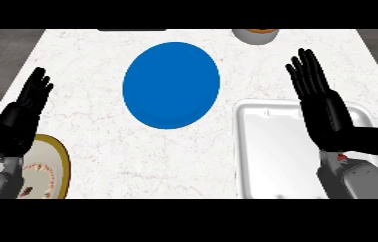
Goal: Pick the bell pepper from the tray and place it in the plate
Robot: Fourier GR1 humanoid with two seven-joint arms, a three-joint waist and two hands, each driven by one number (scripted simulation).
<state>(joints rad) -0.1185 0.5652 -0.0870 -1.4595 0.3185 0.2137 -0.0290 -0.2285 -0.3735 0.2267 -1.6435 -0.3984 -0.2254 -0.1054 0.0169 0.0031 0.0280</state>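
Head view: right hand (pixel 325 116), fingers (pixel 306 71) open, hangs over the tray (pixel 273 151), likely seeking the barely seen pepper; plate (pixel 171 85) lies left.

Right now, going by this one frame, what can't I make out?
- Bell pepper: only a sliver of red shows at the right wrist in the head view; the right hand and its forearm cover part of the tray, so the rest may lie beneath.
- Tray: near end cut off at the lower edge.
- Grey bowl: cut by the top edge, contents unclear.
- Gold-rimmed dish: mostly cut off at lower left.
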